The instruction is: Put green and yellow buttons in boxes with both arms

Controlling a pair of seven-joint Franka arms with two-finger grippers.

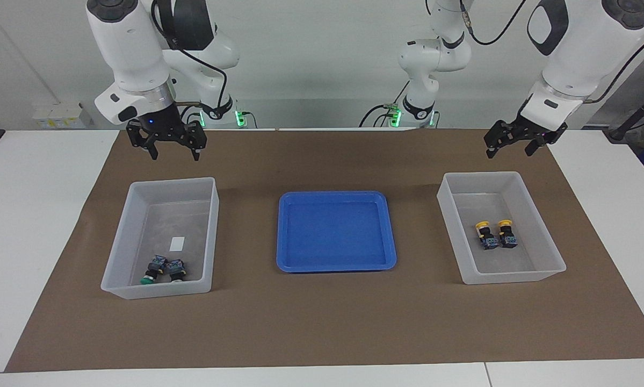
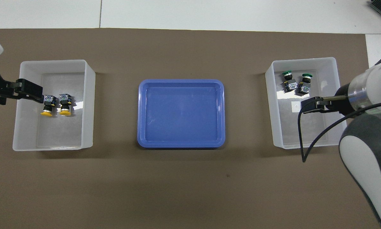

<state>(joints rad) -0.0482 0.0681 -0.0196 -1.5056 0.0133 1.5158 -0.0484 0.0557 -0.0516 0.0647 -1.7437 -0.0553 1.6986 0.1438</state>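
Tray point(image 1: 336, 232) sits mid-frame between my 2 boxes. Green buttons point(image 1: 164, 270) lie in the lower-left box point(image 1: 118, 243), caps toward the bottom edge; yellow buttons point(image 1: 496, 235) lie in the right box point(image 1: 547, 242), caps upward. My left gripper point(image 1: 508, 144) and right gripper point(image 1: 173, 149) hang apart-jawed, empty, above.

A: What's on the table point(image 1: 37, 215) besides the work stuff?
B: Blue tray point(image 1: 336, 231), shallow, rounded corners, sitting mid-mat w/ nothing in it.
A: Mat?
B: Brown paper sheet point(image 1: 322, 322), under the tray, covers most of the white table. Tray sits farther from the robots' edge of the sheet than from the other edge.
A: Anything else nr the tray?
B: Small dark speck point(image 2: 227, 175) on the sheet, nearer the robots than the tray. Table seam point(image 2: 100, 14) runs farther out than the tray.
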